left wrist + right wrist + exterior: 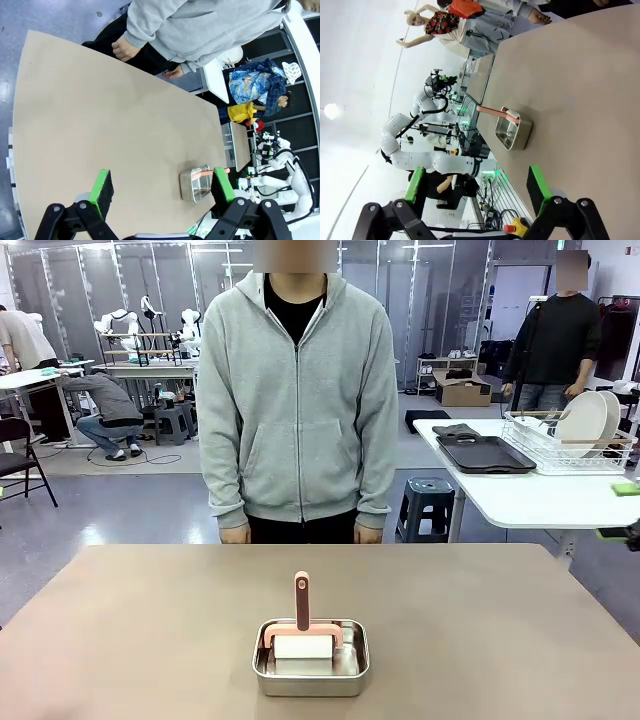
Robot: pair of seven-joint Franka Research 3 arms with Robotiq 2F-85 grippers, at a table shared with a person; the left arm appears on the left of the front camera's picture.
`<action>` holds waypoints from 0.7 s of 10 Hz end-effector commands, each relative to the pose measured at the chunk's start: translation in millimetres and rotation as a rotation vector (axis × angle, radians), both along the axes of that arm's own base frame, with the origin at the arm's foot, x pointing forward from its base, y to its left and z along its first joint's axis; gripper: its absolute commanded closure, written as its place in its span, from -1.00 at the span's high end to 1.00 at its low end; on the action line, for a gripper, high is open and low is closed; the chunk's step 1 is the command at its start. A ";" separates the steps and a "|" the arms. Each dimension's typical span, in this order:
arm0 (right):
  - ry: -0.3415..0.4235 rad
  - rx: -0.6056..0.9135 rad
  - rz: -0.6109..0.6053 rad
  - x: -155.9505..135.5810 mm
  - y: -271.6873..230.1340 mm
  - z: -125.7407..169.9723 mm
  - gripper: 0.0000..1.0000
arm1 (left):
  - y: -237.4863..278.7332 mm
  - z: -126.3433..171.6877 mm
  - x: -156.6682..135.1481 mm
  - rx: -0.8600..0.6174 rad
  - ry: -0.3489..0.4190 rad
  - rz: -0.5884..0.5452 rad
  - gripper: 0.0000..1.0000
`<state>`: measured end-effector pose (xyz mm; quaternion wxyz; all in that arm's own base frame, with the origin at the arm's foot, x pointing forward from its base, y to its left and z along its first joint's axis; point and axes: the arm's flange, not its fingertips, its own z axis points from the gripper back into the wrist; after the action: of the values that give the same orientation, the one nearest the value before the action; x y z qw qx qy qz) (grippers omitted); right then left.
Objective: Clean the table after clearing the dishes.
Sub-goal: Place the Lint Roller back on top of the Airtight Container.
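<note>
Near table (150, 640) front edge: pan (311, 672) | both pincers (162, 192) (477, 187) released, aloft

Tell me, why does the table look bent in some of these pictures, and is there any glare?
Front view: table edges straight, light even, soft sheen on the steel pan. Left wrist view: wide lens bows the table's edge into a curve. Right wrist view: picture rolled sideways, bright washed-out glare at the left.

Even, bright overhead light; the steel pan (311, 673) casts only a soft shadow on the tabletop (150, 640). Front view sharp. Both wrist views bend strongly at their edges.
</note>
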<state>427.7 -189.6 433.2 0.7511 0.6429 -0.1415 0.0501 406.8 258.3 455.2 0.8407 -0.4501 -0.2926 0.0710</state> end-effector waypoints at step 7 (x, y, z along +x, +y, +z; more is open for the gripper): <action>0.083 0.007 -0.117 -37.4 -17.1 -11.2 1.00 | 2.2 2.6 0.0 0.000 -0.003 -0.005 1.00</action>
<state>395.5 -212.0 415.9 0.7435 0.6508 -0.1540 -0.0008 406.7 258.4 455.2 0.8407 -0.4500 -0.2926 0.0711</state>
